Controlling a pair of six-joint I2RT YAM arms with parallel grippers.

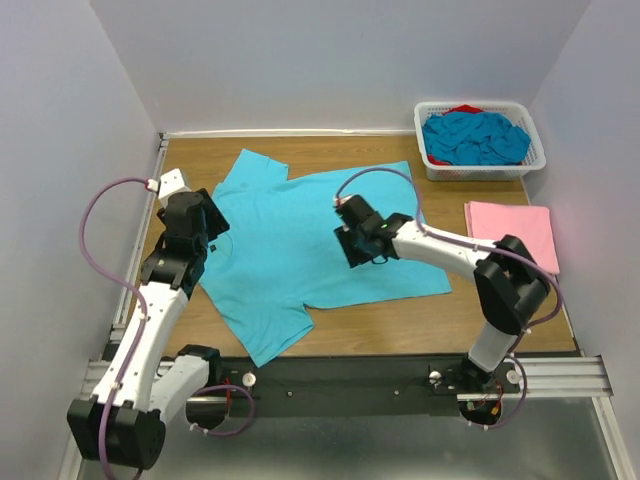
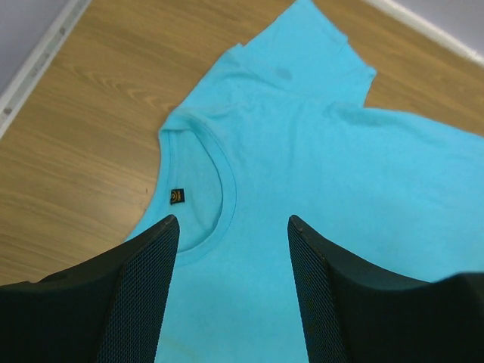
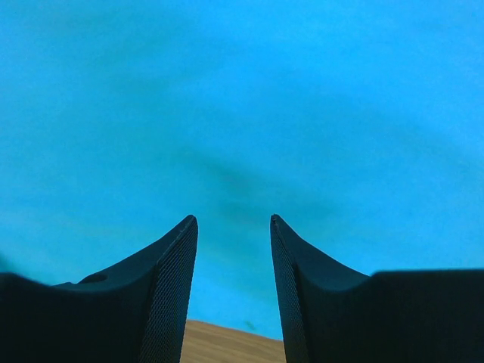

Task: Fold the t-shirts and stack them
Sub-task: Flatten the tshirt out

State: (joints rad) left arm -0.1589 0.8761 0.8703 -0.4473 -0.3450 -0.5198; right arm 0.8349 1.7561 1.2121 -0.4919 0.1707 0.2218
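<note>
Left claw [image 2: 233,221]: jaws apart, empty, above the collar [image 2: 229,178] of the spread turquoise t-shirt [image 1: 300,250]. Right claw [image 3: 233,219]: jaws apart, empty, low over the same shirt's body. Shirt lies flat, unfolded, mid-desk [image 1: 400,325]. Done: one pink t-shirt [image 1: 510,230] folded, at right. Left: this shirt, plus the turquoise heap [image 1: 475,138] in the basket [image 1: 480,170].

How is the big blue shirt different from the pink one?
The blue shirt is spread out flat with both sleeves showing; the pink shirt is folded into a neat rectangle. The blue shirt covers much more of the table than the pink shirt does. The blue shirt lies in the middle; the pink shirt sits at the right side, near the white basket. Both rest on the wooden table.
</note>
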